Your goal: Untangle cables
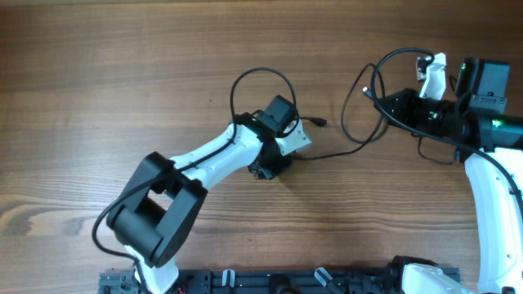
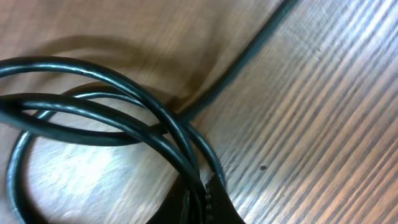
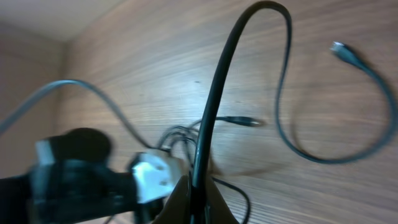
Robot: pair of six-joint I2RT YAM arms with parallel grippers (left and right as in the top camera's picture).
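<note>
Thin black cables (image 1: 343, 149) trail across the wooden table between both arms. One loop (image 1: 263, 72) arcs above the left wrist, and a small plug (image 1: 321, 122) lies just right of it. My left gripper (image 1: 263, 170) points down at mid-table. In the left wrist view this gripper (image 2: 208, 202) is shut on several crossing cable strands (image 2: 124, 118). My right gripper (image 1: 377, 94) at the upper right is shut on a cable. In the right wrist view that cable (image 3: 214, 93) rises from this gripper (image 3: 199, 199), curves over and ends in a plug (image 3: 342, 50).
The left arm (image 1: 155, 204) stretches from the front left to the centre. The right arm (image 1: 498, 196) runs along the right edge. A black rail (image 1: 286, 282) lines the table's front edge. Thicker arm wiring (image 1: 400, 55) loops near the right wrist.
</note>
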